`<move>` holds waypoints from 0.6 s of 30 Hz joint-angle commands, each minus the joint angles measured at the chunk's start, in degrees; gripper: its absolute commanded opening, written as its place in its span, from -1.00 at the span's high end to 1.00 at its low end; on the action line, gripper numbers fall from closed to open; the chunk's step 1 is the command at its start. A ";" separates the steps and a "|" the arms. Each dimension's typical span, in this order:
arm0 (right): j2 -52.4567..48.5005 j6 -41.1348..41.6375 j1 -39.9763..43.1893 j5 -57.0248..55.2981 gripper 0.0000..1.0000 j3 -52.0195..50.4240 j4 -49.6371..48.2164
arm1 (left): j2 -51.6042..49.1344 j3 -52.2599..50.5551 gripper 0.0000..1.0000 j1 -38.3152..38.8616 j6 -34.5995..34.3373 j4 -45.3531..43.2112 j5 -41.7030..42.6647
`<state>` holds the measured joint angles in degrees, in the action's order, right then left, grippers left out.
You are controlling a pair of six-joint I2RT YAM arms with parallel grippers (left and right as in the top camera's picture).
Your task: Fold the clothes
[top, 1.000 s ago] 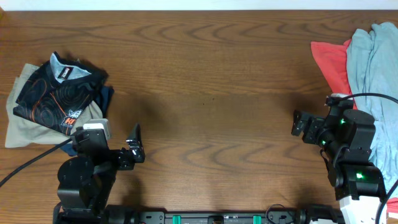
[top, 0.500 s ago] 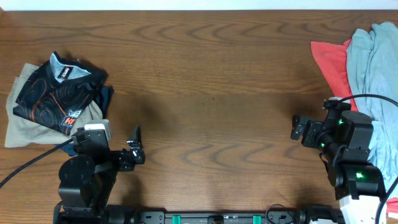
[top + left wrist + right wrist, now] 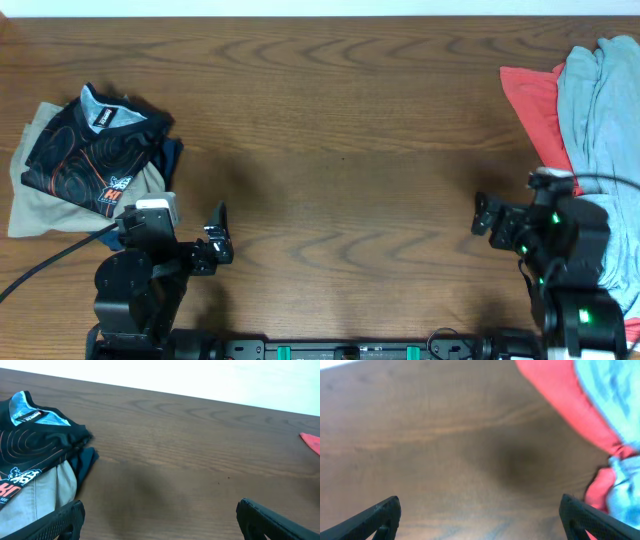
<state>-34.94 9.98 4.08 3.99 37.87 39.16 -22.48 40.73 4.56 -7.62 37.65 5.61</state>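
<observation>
The clothes, a black jersey [image 3: 92,150] with orange contour lines and logos, lie folded on a beige garment [image 3: 40,210] at the table's left. In the left wrist view the jersey [image 3: 35,442] is at the left edge, with a light blue collar. My left gripper [image 3: 217,234] hovers to the right of that stack, open and empty, and its fingertips [image 3: 67,516] frame bare wood. My right gripper [image 3: 480,213] stands open and empty at the right, just left of a heap of cloth. The right wrist view is blurred, and my right gripper [image 3: 480,517] has only table between its fingers.
An unfolded heap lies at the right edge: a red garment [image 3: 530,95] under a light blue one [image 3: 600,90]. Both also show in the right wrist view: the red garment [image 3: 560,395] and the light blue one [image 3: 615,385]. A dark blue cloth [image 3: 82,462] pokes out under the jersey.
The right arm has drawn back a little toward the table's near edge, its gripper still open. The left arm and the clothes have not moved.
</observation>
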 commanded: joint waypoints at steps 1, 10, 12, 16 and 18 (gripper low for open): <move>5.42 -1.14 -0.07 -1.53 -0.98 -1.40 -1.05 | 0.02 -0.35 -0.95 0.09 0.48 0.02 -0.63; 15.91 -4.92 -0.07 6.93 -0.99 -19.87 -19.43 | 0.02 -0.35 -0.96 0.09 0.48 0.02 -0.66; 17.53 -4.92 -0.07 7.43 -0.98 -23.19 -22.71 | 0.02 -0.35 -0.96 0.09 0.48 0.02 -0.63; 20.59 -4.92 -0.02 7.10 -0.98 -27.06 -24.83 | 0.02 -0.35 -0.96 0.09 0.48 0.02 -0.63; 22.40 -4.94 0.22 6.67 -0.98 -28.13 -24.85 | 0.02 -0.35 -0.96 0.09 0.48 0.02 -0.66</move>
<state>-14.90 6.07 4.08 10.04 11.03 14.90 -22.48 40.51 4.56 -7.64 37.69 5.61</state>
